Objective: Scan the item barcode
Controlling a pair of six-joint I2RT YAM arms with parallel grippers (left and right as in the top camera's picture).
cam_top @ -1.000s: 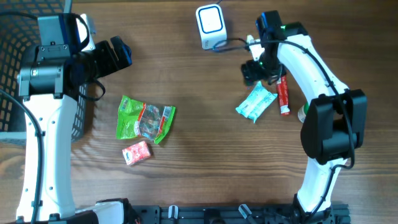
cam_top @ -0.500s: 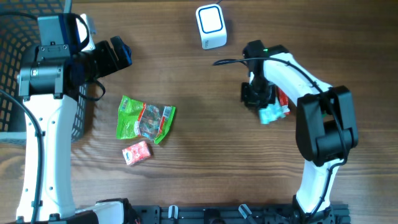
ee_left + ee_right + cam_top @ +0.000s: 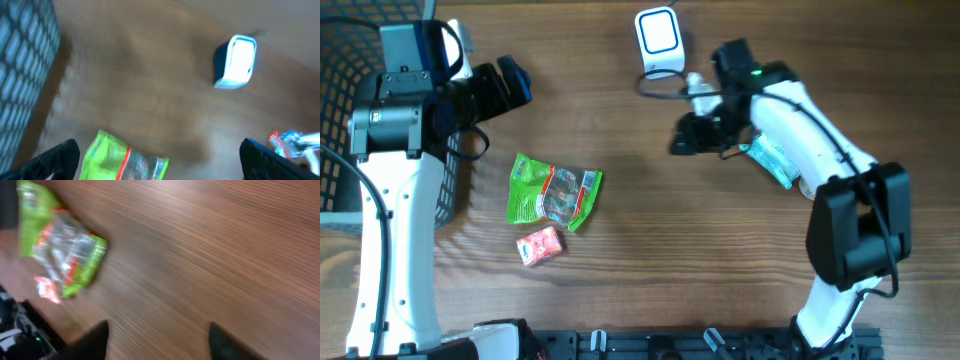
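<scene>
Across the wooden table [image 3: 620,290], the black basket [image 3: 340,110] sits far left. Left gripper [image 3: 515,85] gapes wide, empty. Right gripper [image 3: 685,138], fingers parted on nothing, hovers below the white scanner [image 3: 658,42]. Light-blue packet [image 3: 772,160] lies partly beneath that arm.

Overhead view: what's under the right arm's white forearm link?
A light blue plastic packet pokes out from beneath the white forearm link. Its other end is covered; anything else under there is hidden.

Brown wood-grain table [image 3: 620,290], evenly lit, dark wire basket [image 3: 340,60] at its left edge
</scene>
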